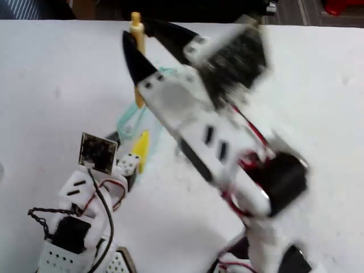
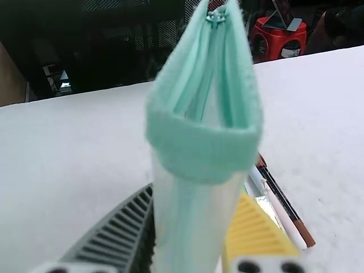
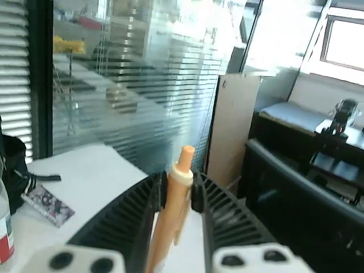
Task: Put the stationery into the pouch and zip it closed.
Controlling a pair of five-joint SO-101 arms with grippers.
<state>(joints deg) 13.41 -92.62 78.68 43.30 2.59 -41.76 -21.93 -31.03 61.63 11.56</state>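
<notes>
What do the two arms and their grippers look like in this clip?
Both arms have white shells, black motors and red wires. The right arm has two black ribbed fingers. The left arm has one grey ribbed finger and one yellow finger, plus a black cable and a square circuit board at its wrist.

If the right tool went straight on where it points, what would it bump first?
Nothing close. The right tool, shut on the orange pen, points past the table into the room. Far off, the glass wall looks first, though depth is unclear.
</notes>
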